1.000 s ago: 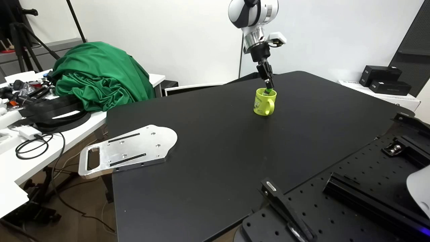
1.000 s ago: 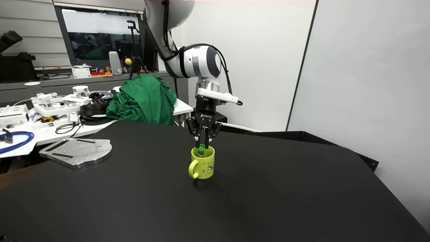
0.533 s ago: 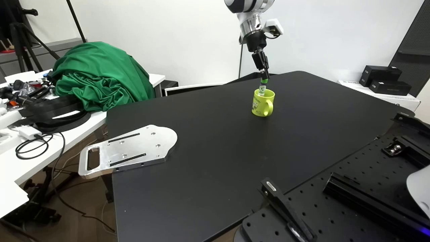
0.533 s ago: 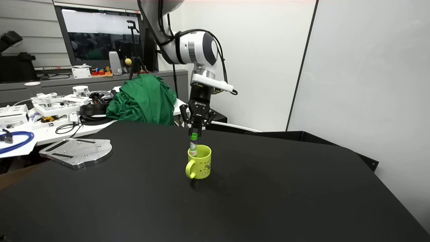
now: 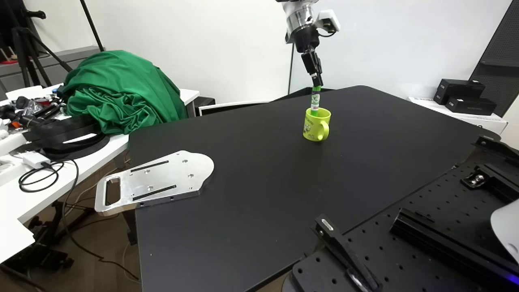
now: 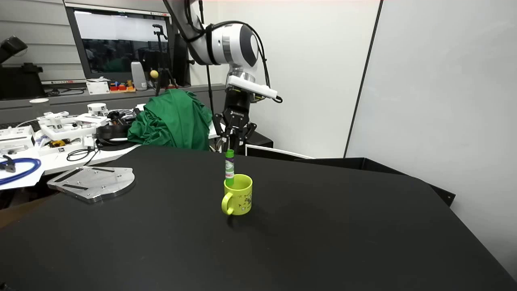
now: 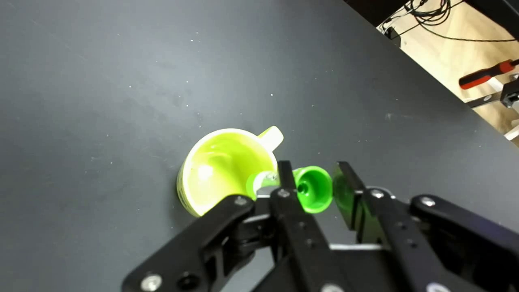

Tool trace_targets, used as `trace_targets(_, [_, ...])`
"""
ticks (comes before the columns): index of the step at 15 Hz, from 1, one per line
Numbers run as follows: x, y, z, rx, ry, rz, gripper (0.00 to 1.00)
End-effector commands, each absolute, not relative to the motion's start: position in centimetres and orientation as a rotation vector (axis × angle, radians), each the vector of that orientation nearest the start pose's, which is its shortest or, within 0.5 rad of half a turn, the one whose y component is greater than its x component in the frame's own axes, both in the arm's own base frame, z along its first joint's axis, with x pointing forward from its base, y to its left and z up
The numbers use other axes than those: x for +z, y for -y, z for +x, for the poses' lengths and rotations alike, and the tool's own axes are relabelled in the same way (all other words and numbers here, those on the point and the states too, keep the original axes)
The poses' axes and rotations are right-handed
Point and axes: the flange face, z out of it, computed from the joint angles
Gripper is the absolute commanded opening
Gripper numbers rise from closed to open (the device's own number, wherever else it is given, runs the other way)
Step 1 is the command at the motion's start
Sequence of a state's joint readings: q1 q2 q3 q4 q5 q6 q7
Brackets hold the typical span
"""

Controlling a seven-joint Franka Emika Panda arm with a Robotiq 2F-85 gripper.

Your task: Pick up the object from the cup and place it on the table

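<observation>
The object, a slim green stick with a printed white label, stands nearly upright in both exterior views [image 5: 315,99] [image 6: 230,166]. Its lower end is at the mouth of the yellow-green cup [image 5: 314,129]; I cannot tell if it is just inside or just above the rim. My gripper [image 5: 317,82] is shut on the object's top end, above the cup. In the wrist view the object's hollow green end [image 7: 313,190] sits between the fingers [image 7: 287,178]. The cup [image 7: 217,174] stands upright on the black table [image 6: 331,234].
A silver metal plate [image 5: 162,176] lies at the table's edge. A green cloth heap [image 5: 121,93] and a cluttered white desk [image 5: 12,215] stand beside the table. Black rails and clamps [image 5: 348,259] sit on a perforated plate along another edge.
My gripper has closed on the object and risen. The object has come up from deep inside the cup to its mouth. The cup has shifted slightly sideways.
</observation>
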State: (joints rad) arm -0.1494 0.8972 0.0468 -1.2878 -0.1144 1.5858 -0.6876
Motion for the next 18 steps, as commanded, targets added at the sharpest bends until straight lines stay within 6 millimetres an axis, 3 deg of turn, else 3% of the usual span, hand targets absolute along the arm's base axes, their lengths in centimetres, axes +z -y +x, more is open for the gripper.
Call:
trace_targets(1, [19.9, 8.2, 66.8, 0.853, 0.845, -2.734, 0.07])
trace_targets(10, [23.4, 7.9, 66.9, 0.843, 0.842, -2.803, 0.07])
trace_targets(14, [24.0, 10.0, 66.3, 0.858, 0.784, -2.845, 0.07])
trace_targets(18, [24.2, 13.4, 65.0, 0.876, 0.693, -2.879, 0.07])
